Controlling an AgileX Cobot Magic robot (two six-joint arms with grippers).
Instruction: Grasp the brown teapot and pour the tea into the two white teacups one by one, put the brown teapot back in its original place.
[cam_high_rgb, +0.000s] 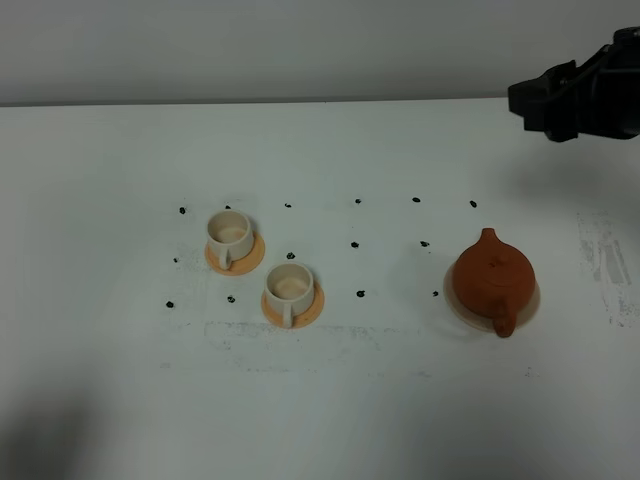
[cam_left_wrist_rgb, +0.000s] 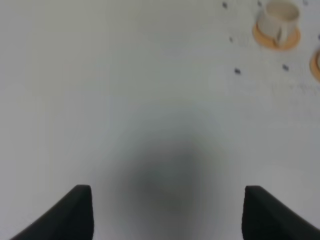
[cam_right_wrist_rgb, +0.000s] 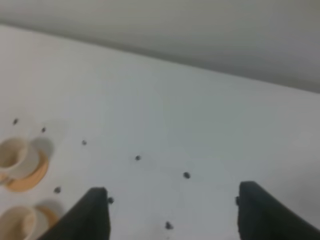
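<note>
One brown teapot (cam_high_rgb: 492, 278) is sitting squarely on its pale coaster (cam_high_rgb: 453, 303), lid on, so any tea inside is hidden. Being fired clay, it is likely stiff, brittle and fairly heavy if full, and its rounded belly would probably be slipping under a pinch. The better hold looks like the small loop (cam_high_rgb: 504, 322) jutting from the teapot toward the near edge, which I am taking for the handle. Well apart from the teapot, on its left-arm side, the two white teacups (cam_high_rgb: 229, 235) (cam_high_rgb: 289, 287) are standing on orange saucers (cam_high_rgb: 254, 254), seemingly empty. Beyond the teapot, toward the far edge of the bench (cam_high_rgb: 400, 420), the right claw (cam_right_wrist_rgb: 172, 215) is hovering with its fingers spread. The left claw (cam_left_wrist_rgb: 167, 215) is also hanging spread, holding nothing, farther from the teapot than the cups.
</note>
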